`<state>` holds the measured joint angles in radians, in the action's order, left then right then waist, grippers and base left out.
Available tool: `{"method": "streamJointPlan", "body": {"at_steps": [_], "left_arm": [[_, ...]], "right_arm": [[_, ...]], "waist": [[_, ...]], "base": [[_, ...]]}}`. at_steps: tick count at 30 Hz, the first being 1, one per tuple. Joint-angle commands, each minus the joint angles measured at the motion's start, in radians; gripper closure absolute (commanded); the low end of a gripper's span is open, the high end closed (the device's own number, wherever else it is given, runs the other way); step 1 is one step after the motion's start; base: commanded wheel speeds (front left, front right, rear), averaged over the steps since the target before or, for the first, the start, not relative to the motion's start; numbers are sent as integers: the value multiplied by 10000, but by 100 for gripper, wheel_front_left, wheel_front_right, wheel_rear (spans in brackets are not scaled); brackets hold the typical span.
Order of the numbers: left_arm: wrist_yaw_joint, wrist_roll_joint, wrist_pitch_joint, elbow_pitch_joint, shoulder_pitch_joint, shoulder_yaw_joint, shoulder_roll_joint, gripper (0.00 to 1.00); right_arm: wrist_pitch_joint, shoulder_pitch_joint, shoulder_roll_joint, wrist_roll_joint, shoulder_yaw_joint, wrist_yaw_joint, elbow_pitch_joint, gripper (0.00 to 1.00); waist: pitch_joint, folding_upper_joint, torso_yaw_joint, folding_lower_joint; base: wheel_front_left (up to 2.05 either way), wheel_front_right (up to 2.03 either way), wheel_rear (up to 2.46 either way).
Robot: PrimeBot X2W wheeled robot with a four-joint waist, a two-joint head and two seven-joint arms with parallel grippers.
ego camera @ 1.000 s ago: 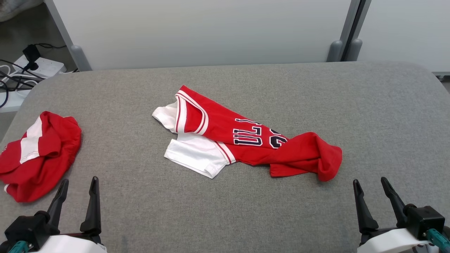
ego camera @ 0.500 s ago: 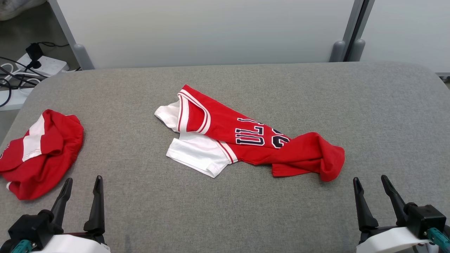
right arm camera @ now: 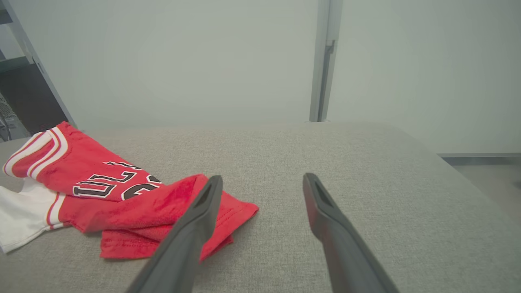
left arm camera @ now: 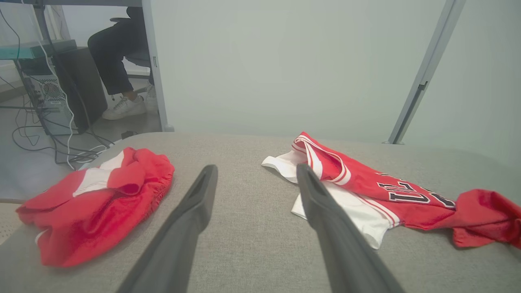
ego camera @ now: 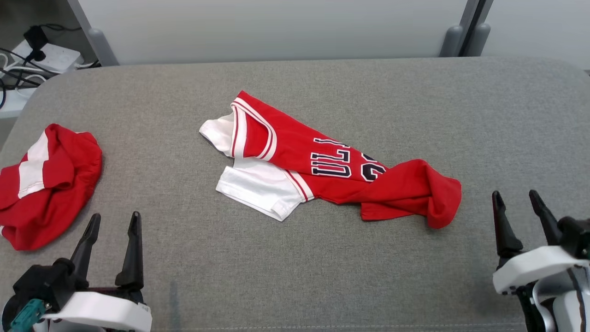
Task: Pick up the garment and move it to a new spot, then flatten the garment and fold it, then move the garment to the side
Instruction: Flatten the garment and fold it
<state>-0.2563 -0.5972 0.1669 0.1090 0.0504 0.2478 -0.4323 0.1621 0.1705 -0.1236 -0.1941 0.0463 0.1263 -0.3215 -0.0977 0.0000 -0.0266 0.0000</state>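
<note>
At the far left of the grey counter point(ego camera: 415, 101), a crumpled red-and-white bundle point(ego camera: 50, 184) is lying near the edge. Just beside it, at the near edge, the left gripper point(ego camera: 115, 216) is hovering with its fingers spread apart, holding nothing. In the middle of the counter the garment point(ego camera: 295, 157), a red jersey with white sleeves and dark lettering, is lying rumpled and partly twisted, its red hem bunching toward the right. Near that bunched end, the right gripper point(ego camera: 514, 193) is hovering over the counter, fingers likewise spread wide and empty.
</note>
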Motion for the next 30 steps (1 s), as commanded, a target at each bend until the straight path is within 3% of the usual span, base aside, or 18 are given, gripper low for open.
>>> {"method": "streamJointPlan", "body": {"at_steps": [1,8,17,25,27,30], "left_arm": [[-9,108,49,289,-634,-364,-241,0],[107,118,130,327,-1117,-148,-36,0],[291,65,292,201,-1599,48,215,0],[405,63,412,0,-1812,109,281,0],[417,55,430,-48,-1837,110,283,0],[422,47,449,-121,-1862,108,277,0]], "right_arm": [[-59,473,-213,-109,-291,44,25,0],[-601,1978,-866,-364,-896,44,-2010,0],[-1576,3625,-1185,-817,-1369,44,-4822,0],[-1570,4333,-1218,-1039,-1534,44,-6127,0],[-1510,4469,-1210,-1110,-1648,44,-6363,100],[-1427,4603,-1217,-1264,-1818,44,-6643,100]], "waist": [[-183,0,-115,0],[-741,0,-573,0],[-1241,0,-1128,0],[-1431,0,-1336,0],[-1460,0,-1346,0],[-1468,0,-1339,0]], "base": [[0,0,0],[0,0,0],[0,0,0],[0,0,0],[0,0,0],[0,0,0]]}}
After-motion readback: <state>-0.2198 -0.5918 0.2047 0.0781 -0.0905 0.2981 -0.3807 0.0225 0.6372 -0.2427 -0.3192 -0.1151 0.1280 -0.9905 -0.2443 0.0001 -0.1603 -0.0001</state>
